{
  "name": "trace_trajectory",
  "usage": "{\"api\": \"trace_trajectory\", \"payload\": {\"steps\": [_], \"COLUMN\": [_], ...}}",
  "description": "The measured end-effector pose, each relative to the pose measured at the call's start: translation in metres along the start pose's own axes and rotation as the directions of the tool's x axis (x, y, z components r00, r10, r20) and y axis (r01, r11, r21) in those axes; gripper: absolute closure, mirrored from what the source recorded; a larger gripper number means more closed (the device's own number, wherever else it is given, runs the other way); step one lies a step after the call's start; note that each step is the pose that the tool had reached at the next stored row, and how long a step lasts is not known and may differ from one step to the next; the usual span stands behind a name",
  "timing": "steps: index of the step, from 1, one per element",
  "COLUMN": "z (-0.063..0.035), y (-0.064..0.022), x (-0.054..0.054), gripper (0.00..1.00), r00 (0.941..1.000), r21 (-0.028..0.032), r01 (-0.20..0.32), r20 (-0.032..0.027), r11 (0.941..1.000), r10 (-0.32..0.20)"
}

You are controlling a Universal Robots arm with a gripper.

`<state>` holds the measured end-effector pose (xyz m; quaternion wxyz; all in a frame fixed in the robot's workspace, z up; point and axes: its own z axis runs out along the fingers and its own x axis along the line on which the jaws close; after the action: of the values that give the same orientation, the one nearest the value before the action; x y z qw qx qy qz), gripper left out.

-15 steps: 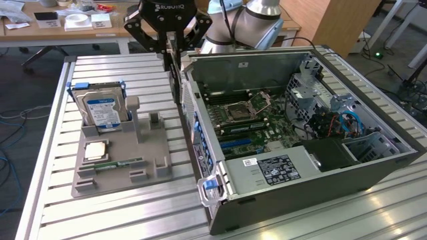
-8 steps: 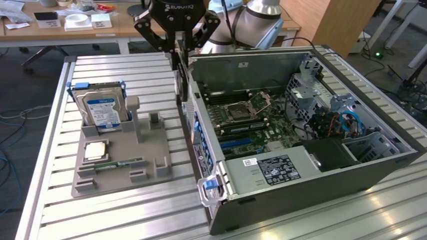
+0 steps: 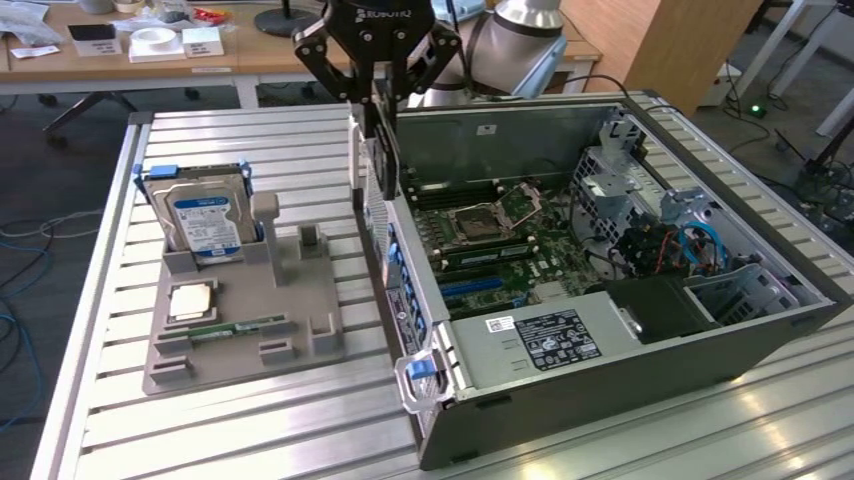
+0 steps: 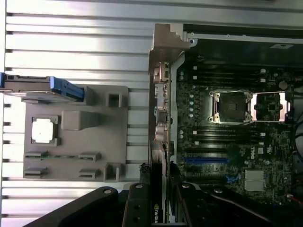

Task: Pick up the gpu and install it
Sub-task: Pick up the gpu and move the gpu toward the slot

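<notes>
My gripper (image 3: 378, 92) is shut on the gpu (image 3: 378, 150). The thin card hangs edge-on below my fingers, just above the rear wall of the open computer case (image 3: 747, 330). In the wrist view the gpu (image 4: 159, 118) runs along that wall, with its silver bracket at the far end and black fingers (image 4: 137, 208) on either side. The motherboard (image 3: 494, 240) lies inside the case. Its blue slot (image 3: 470, 288) (image 4: 206, 160) sits a little further inside the case than the card.
A grey holder tray (image 3: 320, 330) lies on the slatted table at the exterior view's left. It carries an upright hard drive (image 3: 200, 215), a CPU chip (image 3: 191, 300) and a RAM stick (image 3: 240, 328). Drive cages and cables (image 3: 667, 240) fill the case's far side.
</notes>
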<state>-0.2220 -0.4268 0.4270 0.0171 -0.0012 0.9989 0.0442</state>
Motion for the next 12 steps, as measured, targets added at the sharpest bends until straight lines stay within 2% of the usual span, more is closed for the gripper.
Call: {"api": "trace_trajectory", "payload": {"steps": [12], "z": [0.0009], "y": [-0.0001], "x": [-0.028], "gripper": [0.74], "r00": [1.0], "r21": [-0.0056], "r01": [0.002], "r20": [-0.0003], "r11": [1.0], "r10": [-0.002]}}
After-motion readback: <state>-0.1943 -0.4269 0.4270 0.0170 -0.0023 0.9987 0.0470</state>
